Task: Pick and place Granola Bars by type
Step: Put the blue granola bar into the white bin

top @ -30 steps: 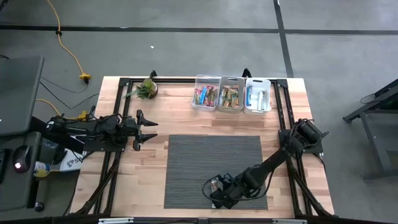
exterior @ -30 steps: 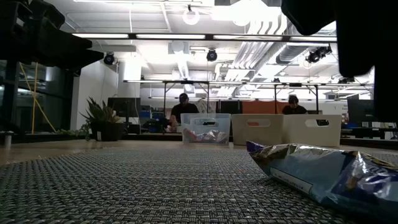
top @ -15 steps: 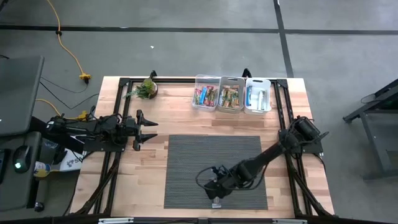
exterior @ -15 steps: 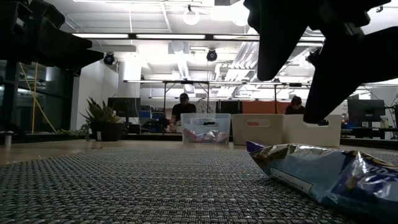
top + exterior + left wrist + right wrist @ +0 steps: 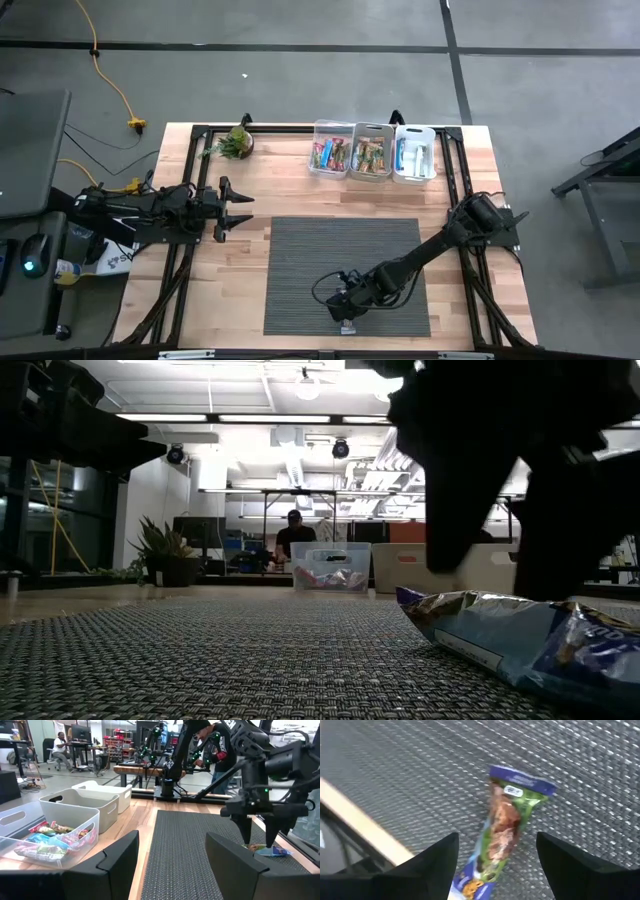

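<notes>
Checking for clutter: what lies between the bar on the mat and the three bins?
High view: only my right gripper and arm over bare grey mat and wood between granola bar and bins.

A robotics lab or open workshop — the wooden bench (image 5: pixel 300 195) sits on a grey concrete floor (image 5: pixel 300 80) marked with dark tape lines, a yellow cable (image 5: pixel 112 85) trailing across it. Beyond it, exposed ceiling ducts (image 5: pixel 290 455) and strip lights hang over other worktables, where people (image 5: pixel 295 535) sit at monitors — and another robot arm rig (image 5: pixel 170 765) stands nearby.
</notes>
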Robot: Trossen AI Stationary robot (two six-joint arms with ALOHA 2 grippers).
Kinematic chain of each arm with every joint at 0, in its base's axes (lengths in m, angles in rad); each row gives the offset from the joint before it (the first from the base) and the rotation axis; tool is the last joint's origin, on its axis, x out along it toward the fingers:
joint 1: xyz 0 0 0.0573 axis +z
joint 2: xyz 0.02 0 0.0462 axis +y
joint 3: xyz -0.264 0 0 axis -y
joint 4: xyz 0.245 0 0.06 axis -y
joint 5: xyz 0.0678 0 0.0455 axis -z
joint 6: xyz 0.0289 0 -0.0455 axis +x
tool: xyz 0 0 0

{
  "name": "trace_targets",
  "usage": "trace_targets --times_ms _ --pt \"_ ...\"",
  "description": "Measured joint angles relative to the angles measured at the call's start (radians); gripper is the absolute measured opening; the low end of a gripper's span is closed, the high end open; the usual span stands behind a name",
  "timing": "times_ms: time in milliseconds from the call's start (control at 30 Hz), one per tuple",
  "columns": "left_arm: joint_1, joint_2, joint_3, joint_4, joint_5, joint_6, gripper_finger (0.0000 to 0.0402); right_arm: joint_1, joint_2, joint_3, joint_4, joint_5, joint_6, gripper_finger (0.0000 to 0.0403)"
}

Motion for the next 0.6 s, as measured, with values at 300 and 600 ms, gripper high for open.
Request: trace_targets --times_ms 300,600 --pt "0.0 0.0 0.0 0.0 0.0 0.0 0.0227 -0.013 0.01 0.0 0.006 0.003 0.009 0.0252" --pt "0.0 0.0 0.0 0.0 0.0 0.0 0.0227 -0.037 0.01 0.0 0.006 0.023 -0.005 0.0252"
